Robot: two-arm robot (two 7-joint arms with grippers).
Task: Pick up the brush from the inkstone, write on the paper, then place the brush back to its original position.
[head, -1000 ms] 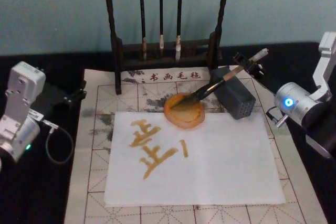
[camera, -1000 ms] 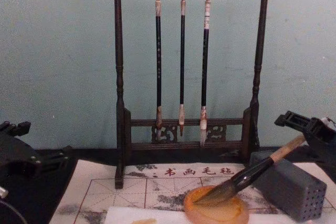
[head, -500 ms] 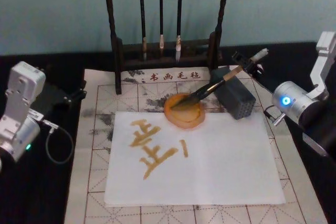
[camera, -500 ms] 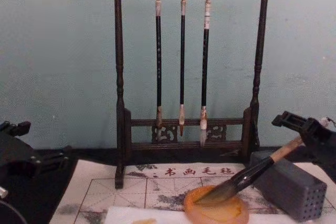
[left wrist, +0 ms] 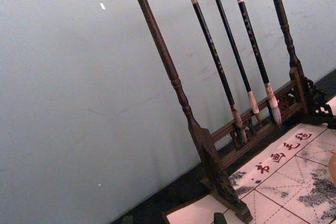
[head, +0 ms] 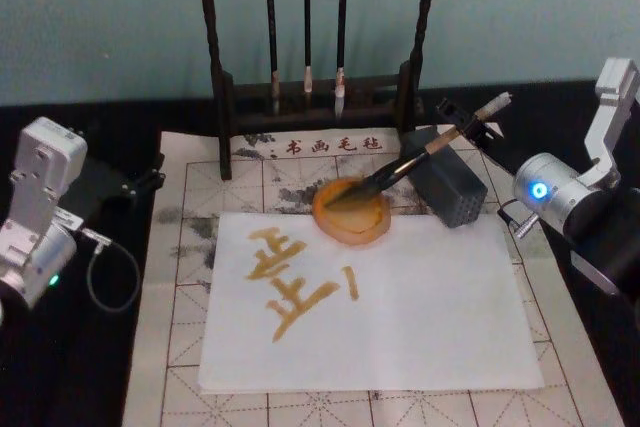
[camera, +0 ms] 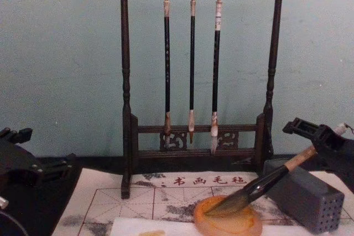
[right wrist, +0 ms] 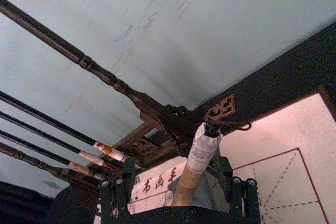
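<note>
Tiny creep of the right gripper (head: 466,122) toward the rack (head: 213,57) versus a second ago, otherwise same scene. Paper (head: 430,317) with amber strokes well off to the gripper's left and back toward the body. Inkstone (head: 345,237) nearer on that same line, cradling the tuft. Brush (head: 400,165) lying diagonal from dish over the grey block (head: 455,192) right up between the jaws. Jaws apart, straddling the handle near the cap, not pinching. Probably just needs closing on the handle. Left gripper (head: 150,179) parked far away.
</note>
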